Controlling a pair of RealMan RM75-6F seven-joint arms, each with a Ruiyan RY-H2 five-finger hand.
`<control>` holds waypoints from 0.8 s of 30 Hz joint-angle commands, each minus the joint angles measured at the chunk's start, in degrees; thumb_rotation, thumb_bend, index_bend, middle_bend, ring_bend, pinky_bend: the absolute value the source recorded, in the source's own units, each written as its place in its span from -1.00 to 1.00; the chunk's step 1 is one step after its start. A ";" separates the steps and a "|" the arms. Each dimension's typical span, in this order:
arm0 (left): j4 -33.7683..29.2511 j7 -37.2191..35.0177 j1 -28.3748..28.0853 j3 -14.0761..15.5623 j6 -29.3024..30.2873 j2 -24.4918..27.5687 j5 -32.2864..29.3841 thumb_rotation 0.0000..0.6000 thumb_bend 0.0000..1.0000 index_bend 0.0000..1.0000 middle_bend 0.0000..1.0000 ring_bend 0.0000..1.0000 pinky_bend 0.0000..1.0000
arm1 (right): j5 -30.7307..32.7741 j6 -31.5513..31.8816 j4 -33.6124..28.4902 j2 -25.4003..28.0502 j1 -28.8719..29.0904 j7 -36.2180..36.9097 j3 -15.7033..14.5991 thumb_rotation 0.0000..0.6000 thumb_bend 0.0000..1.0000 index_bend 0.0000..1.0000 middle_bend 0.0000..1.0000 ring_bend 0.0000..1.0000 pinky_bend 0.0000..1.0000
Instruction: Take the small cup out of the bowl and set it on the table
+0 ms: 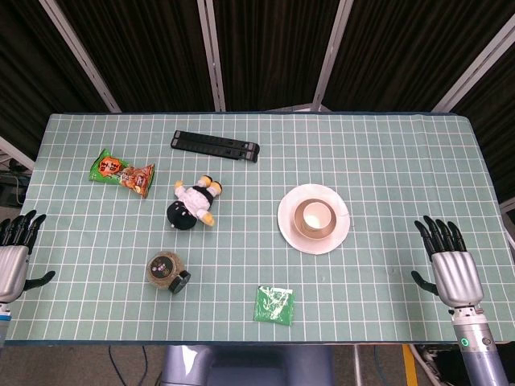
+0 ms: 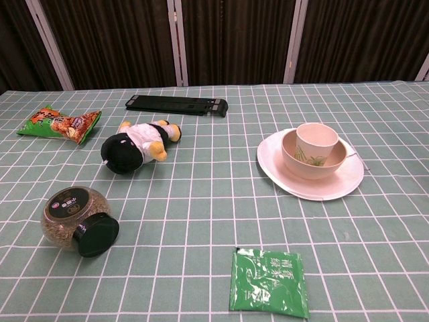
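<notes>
Our left hand (image 1: 14, 256) and right hand (image 1: 447, 264) have silver-grey ribbed palms, black fingers; a green ring light marks our right wrist.

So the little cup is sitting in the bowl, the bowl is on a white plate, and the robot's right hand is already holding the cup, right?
Not quite. The cup does sit in the bowl on the plate, but the right hand is not holding it. The head view shows that hand open near the table's right edge, well away from the cup.
</notes>
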 commanded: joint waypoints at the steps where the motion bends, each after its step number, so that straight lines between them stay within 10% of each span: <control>1: 0.03 -0.02 0.02 0.00 0.00 0.01 -0.02 1.00 -0.98 -1.00 -1.00 -1.00 -1.00 | -0.02 -0.04 0.01 -0.04 0.02 -0.03 -0.04 1.00 -0.77 -1.00 -1.00 -1.00 -1.00; 19: 0.08 -0.75 0.30 -0.50 -0.05 0.32 -1.24 1.00 -0.98 -1.00 -1.00 -1.00 -1.00 | -2.93 0.87 -0.57 -1.10 1.77 3.01 0.87 1.00 -0.77 -1.00 -1.00 -1.00 -1.00; 24: -0.11 -0.64 0.30 -0.44 -0.08 0.43 -1.16 1.00 -0.98 -1.00 -1.00 -1.00 -1.00 | -5.03 -0.71 -2.56 -3.56 4.87 -0.61 1.82 1.00 -0.68 -0.64 -1.00 -1.00 -1.00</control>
